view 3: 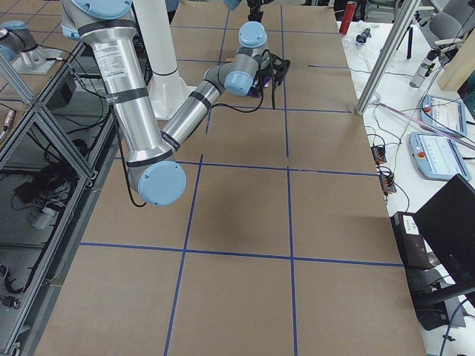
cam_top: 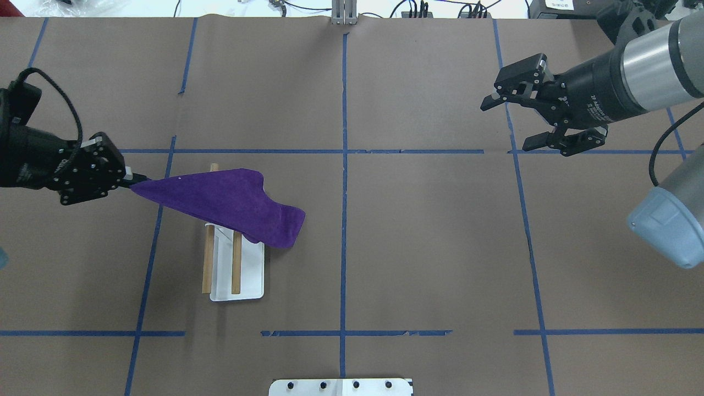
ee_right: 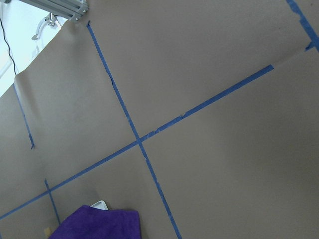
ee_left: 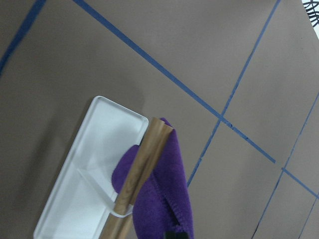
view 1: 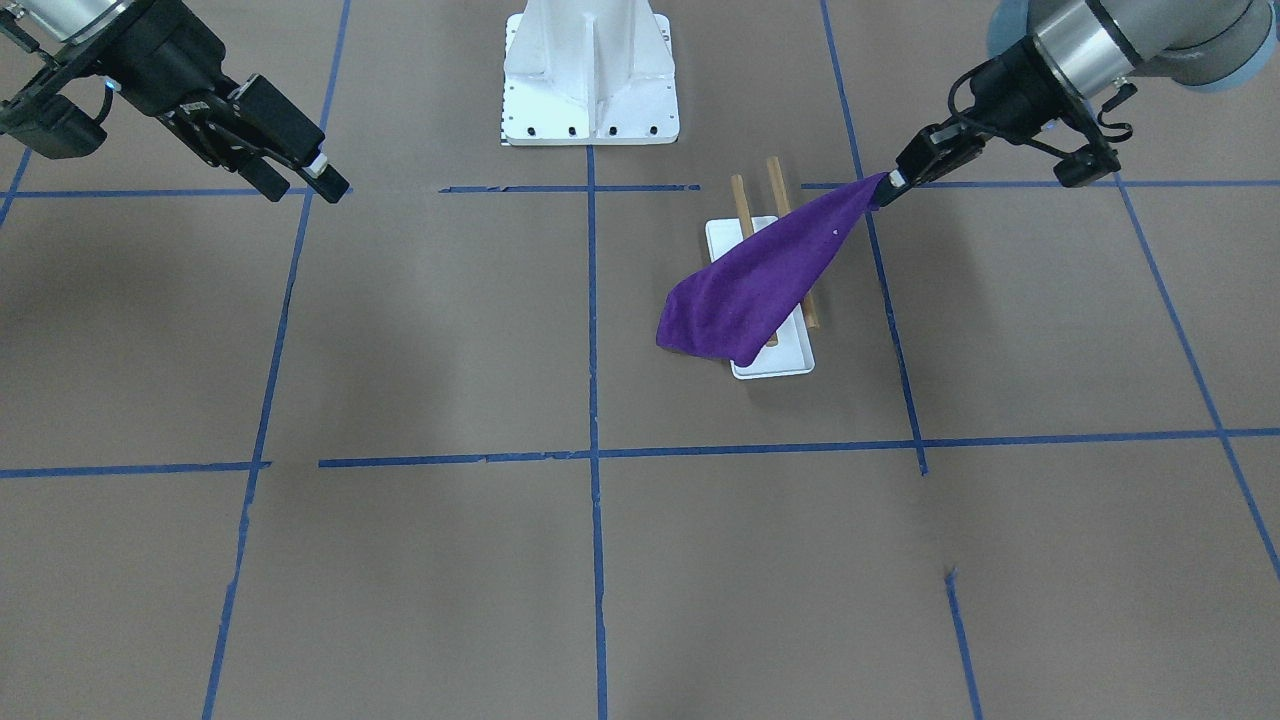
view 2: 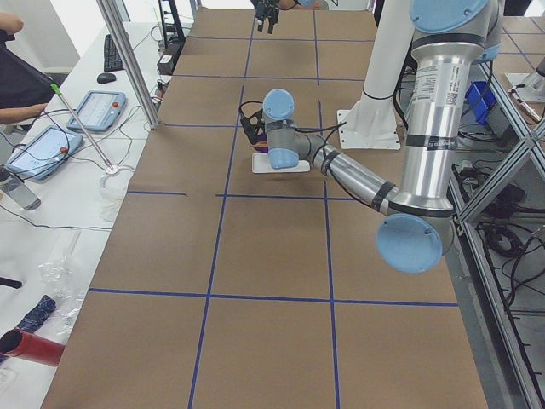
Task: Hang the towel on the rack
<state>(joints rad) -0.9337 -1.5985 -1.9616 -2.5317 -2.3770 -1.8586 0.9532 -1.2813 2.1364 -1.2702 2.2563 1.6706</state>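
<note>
Currently the left gripper (cam_top: 135,179) has its jaws closed on one corner of the purple towel (cam_top: 225,199) and holds that corner raised to the left of the rack (cam_top: 250,272). From that pinch the towel spreads rightwards over the far ends of the rack's two wooden bars (cam_top: 208,267). Its loose end hangs just past the white tray's right edge; whether it touches the table (cam_top: 429,247) cannot be told. Well apart on the right, the right gripper (cam_top: 509,125) hovers above the table with its jaws wide open, holding nothing.
</note>
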